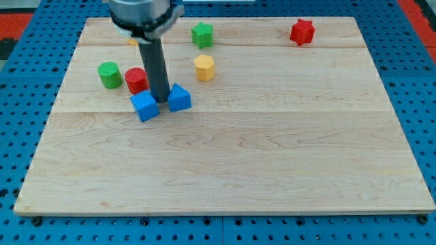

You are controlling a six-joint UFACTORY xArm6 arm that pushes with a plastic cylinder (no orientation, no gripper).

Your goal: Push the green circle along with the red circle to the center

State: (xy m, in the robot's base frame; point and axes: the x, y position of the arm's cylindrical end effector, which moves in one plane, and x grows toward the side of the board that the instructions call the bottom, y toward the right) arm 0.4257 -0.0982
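While my tip [163, 101] sits between two blue blocks [144, 107], nothing grasped, I judge I must circle to nine o'clock of the green circle [108, 74] and red circle [136, 80].

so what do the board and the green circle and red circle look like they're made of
The board looks like pale unfinished wood: visible grain and plank seams. The green circle and red circle look like solid painted wood or plastic; their flat matte colour leaves that open. My tip sits just right of the red circle.

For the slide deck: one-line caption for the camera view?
My tip sits between two blue blocks, right of the red circle and green circle.
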